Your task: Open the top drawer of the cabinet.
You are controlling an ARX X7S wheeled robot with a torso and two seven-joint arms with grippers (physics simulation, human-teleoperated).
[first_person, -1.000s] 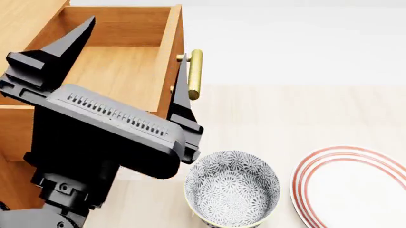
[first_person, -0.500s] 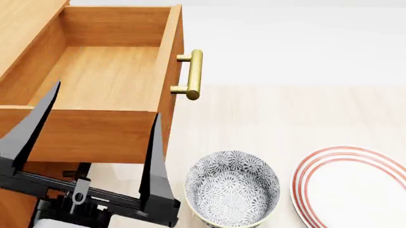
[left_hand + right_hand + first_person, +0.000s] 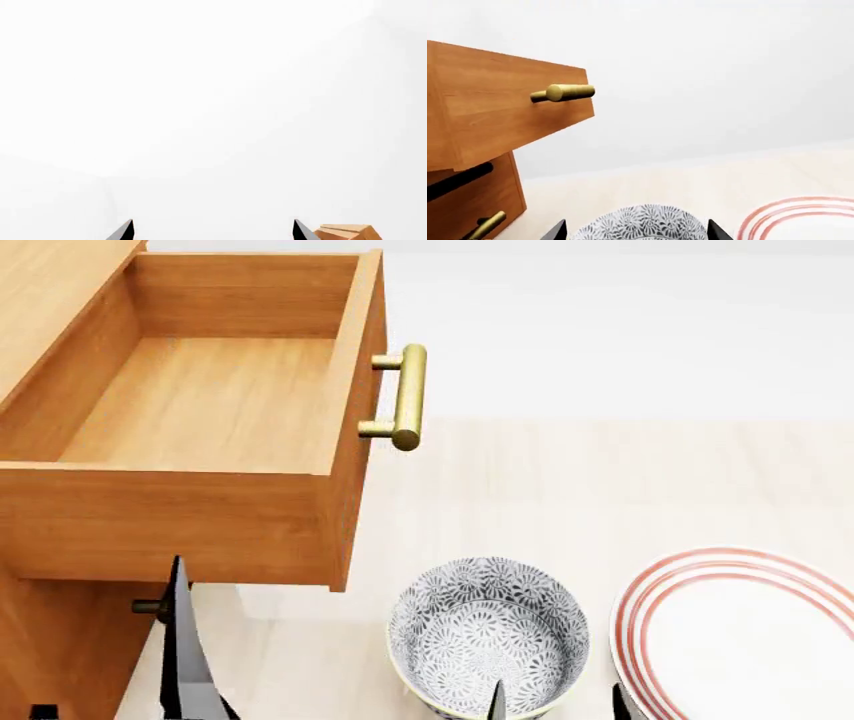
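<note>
The top drawer (image 3: 214, 405) stands pulled out of the cabinet (image 3: 54, 640), its bare wooden inside showing. Its brass bar handle (image 3: 410, 397) is free, with nothing on it. My left gripper (image 3: 213, 231) is open, low beside the cabinet and below the drawer's near wall. Only one black finger (image 3: 175, 640) of it shows in the head view. My right gripper (image 3: 635, 232) is open over the patterned bowl (image 3: 640, 224), far below the handle (image 3: 564, 92). Just its tips (image 3: 497, 702) show in the head view.
A grey patterned bowl (image 3: 489, 635) sits on the pale floor near the drawer's corner. A white plate with red rings (image 3: 741, 625) lies to its right. A lower drawer's brass handle (image 3: 486, 226) shows under the open drawer.
My left arm has drawn back and down from over the drawer, almost leaving the head view. The drawer stays pulled out as before. The right gripper's tips have come into view.
</note>
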